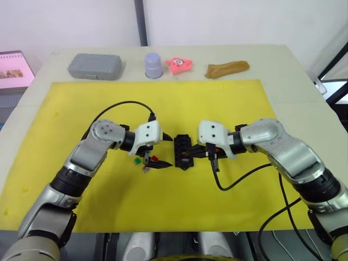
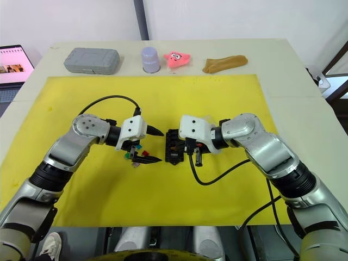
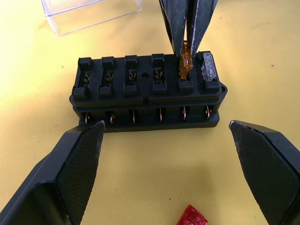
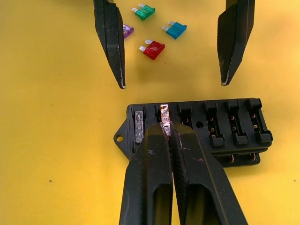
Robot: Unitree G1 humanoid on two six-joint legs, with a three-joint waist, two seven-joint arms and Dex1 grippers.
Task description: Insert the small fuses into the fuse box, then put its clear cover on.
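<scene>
**Two fuses at the box, four loose on the mat**

Right claw (image 4: 169, 133) is pinched on an amber fuse (image 3: 185, 65), holding it upright at the second slot from the box's end. Fuse tip sits at the slot mouth; can't tell how deep it is seated. Right beside it, in the end slot, a grey fuse (image 3: 209, 71) is already in.

Fuse box (image 1: 184, 150) lies flat on the yellow mat (image 1: 163, 103), directly under the right claw's tips and between the two claws. Remaining slots in that row look bare, metal clips visible.

Left claw (image 1: 161, 151) is spread wide, holding nothing, fingers pointed at the box from the opposite side, tips just short of it and not touching.

Loose fuses lie behind the left claw's fingers, away from the box: red fuse (image 4: 153, 48), teal fuse (image 4: 176, 30), green fuse (image 4: 144, 11), purple fuse (image 4: 126, 31). Red is nearest the box.

Clear cover (image 3: 91, 12) lies on the mat on the far side of the box from the left claw, near the right claw, apart from the box.
</scene>
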